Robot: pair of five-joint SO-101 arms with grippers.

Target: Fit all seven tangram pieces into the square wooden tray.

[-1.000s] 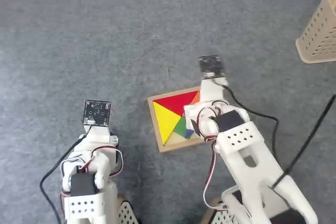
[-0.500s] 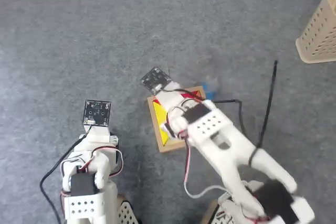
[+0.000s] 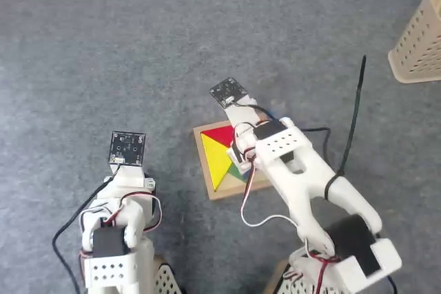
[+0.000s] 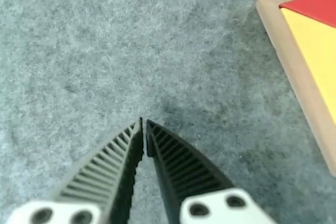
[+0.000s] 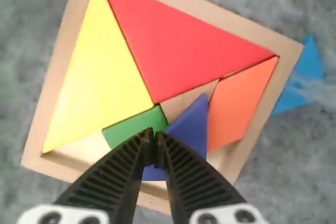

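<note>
The square wooden tray (image 5: pixel 51 90) holds a large yellow triangle (image 5: pixel 100 77), a large red triangle (image 5: pixel 173 45), an orange piece (image 5: pixel 236 103), a dark blue triangle (image 5: pixel 189 124) and a green piece (image 5: pixel 128 129). A light blue piece (image 5: pixel 302 74) lies on the carpet just outside one tray corner. My right gripper (image 5: pixel 155 132) is shut with nothing in it, its tips over the seam between the green and dark blue pieces. In the high view the right arm (image 3: pixel 269 146) covers the right half of the tray (image 3: pixel 204 166). My left gripper (image 4: pixel 143 124) is shut over bare carpet beside the tray's corner (image 4: pixel 270 17).
Grey carpet covers the table. A beige perforated basket (image 3: pixel 420 39) stands at the far right edge. The left arm (image 3: pixel 124 194) sits at the near left, apart from the tray. A black cable (image 3: pixel 355 111) rises beside the right arm.
The right arm swung left across the tray, then came partly back over its right half. The light blue piece now lies outside the tray. The left arm stayed still.
</note>
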